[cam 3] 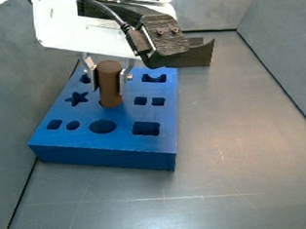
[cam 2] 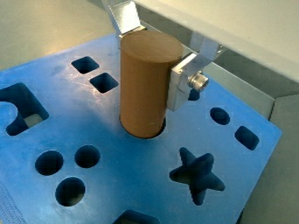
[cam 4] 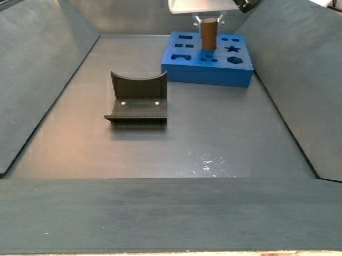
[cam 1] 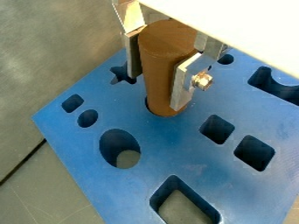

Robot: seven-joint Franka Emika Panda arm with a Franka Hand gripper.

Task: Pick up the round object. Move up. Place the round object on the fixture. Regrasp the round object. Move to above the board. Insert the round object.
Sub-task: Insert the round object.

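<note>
My gripper point(cam 1: 158, 79) is shut on the round object point(cam 1: 162, 61), a brown wooden cylinder standing upright over the blue board point(cam 1: 140, 188). Silver finger plates press its two sides in both wrist views, one of them point(cam 2: 180, 83) carrying a bolt. The round object's point(cam 2: 142, 83) lower end sits in a round hole in the middle of the board point(cam 2: 128, 188). In the side views the gripper point(cam 3: 111, 75) point(cam 4: 210, 25) holds the round object point(cam 3: 108, 87) point(cam 4: 210, 40) above the board point(cam 3: 112, 138) point(cam 4: 201, 70). The dark fixture point(cam 4: 136, 100) point(cam 3: 198, 47) stands apart on the floor.
The board has other cut-outs: a star point(cam 2: 197, 172), an oval hole point(cam 1: 121, 147), two squares point(cam 1: 216, 129) and small round holes point(cam 2: 49, 162). Grey sloping walls point(cam 4: 34, 90) enclose the grey floor point(cam 3: 236, 150).
</note>
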